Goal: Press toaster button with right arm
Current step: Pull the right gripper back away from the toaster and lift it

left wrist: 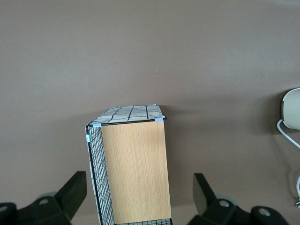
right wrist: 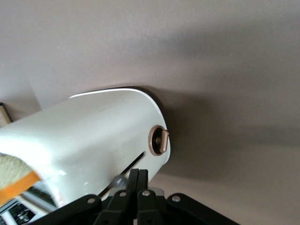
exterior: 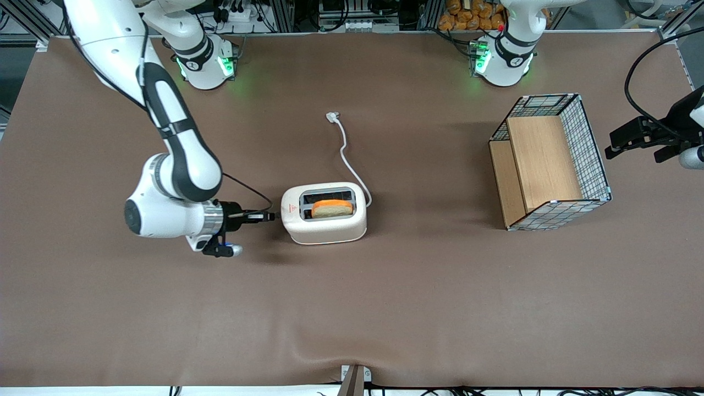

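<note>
Cream-white toaster [exterior: 324, 213] sits mid-table, its long axis in line with the right arm's gripper [exterior: 268, 216]. The gripper's 2 fingers are clenched together, tips at the narrow end by the toaster button [right wrist: 161, 140]. Bare table [exterior: 352, 308] surrounds it; the basket [exterior: 550, 168] lies well apart.

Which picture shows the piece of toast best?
The front view: the orange-crusted toast slice sits in the cream toaster, with the black claw at its narrow end. The right wrist view catches a blurred edge; the left wrist view, none.
</note>
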